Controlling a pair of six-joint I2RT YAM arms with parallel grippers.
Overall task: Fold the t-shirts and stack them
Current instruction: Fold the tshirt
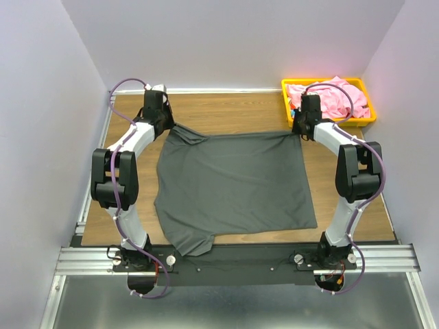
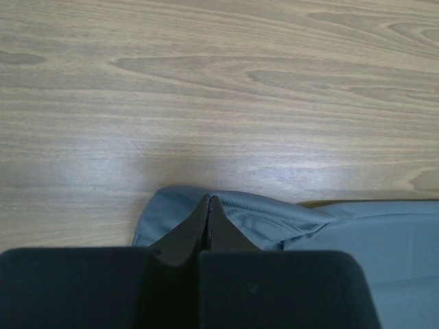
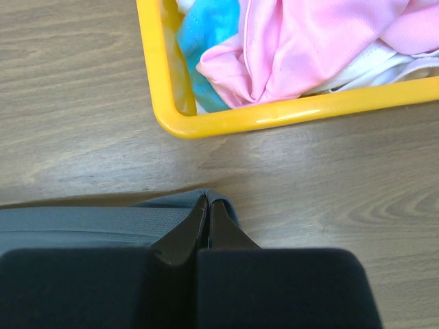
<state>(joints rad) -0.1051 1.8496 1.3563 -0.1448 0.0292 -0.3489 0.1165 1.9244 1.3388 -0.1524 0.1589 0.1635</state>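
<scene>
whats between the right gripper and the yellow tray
Just bare wooden table, seen in the right wrist view, between the right gripper, shut on the grey t-shirt, and the yellow tray.

Noted: the charcoal t-shirt (image 1: 233, 181) is plain dark grey with no print, and reads a lighter blue-grey in both wrist views. The pink t-shirt (image 1: 337, 97) is plain light pink, unpatterned. The tray (image 1: 321, 82) is solid bright yellow. Also in it are a turquoise-blue cloth (image 3: 206, 41) and a white cloth (image 3: 384, 68), both plain. The table (image 1: 226, 113) is light brown wood with darker wavy grain lines. The left gripper (image 2: 209, 200) and right gripper (image 3: 208, 200) are black throughout. The left arm (image 1: 130, 147) and right arm (image 1: 346, 147) show white shells with black joint sections and carry purple cables (image 1: 127, 81). The rail (image 1: 82, 259) is silver-grey metal and the base plate (image 1: 233, 264) is black. The walls (image 1: 240, 41) are plain pale lavender-grey.
</scene>
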